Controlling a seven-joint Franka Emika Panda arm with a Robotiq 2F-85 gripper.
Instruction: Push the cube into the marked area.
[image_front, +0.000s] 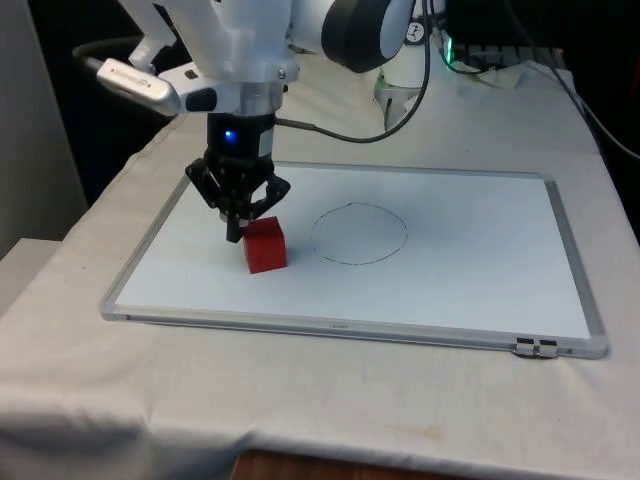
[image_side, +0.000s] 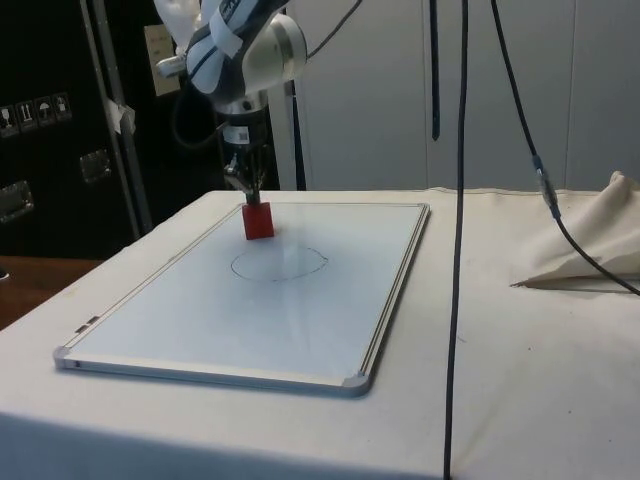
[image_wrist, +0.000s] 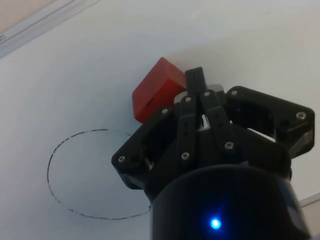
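My fingers (image_front: 237, 234) are clenched together, empty, tips touching the cube (image_front: 266, 245) on its side away from the circle (image_front: 358, 233). Cube rests on the whiteboard (image_front: 470, 280), just outside the circle.

A glossy white jointed robot arm (image_front: 250, 50) with a black elbow band, trailing a thin black cable (image_front: 350, 132), carries a matte black linkage hand (image_front: 238, 215) studded with silver screws.

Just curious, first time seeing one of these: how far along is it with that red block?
Done: the hand is down against the red cube, fingers closed. In hand: the push. Left: the cube sits outside the drawn circle on the whiteboard, so it must slide in.
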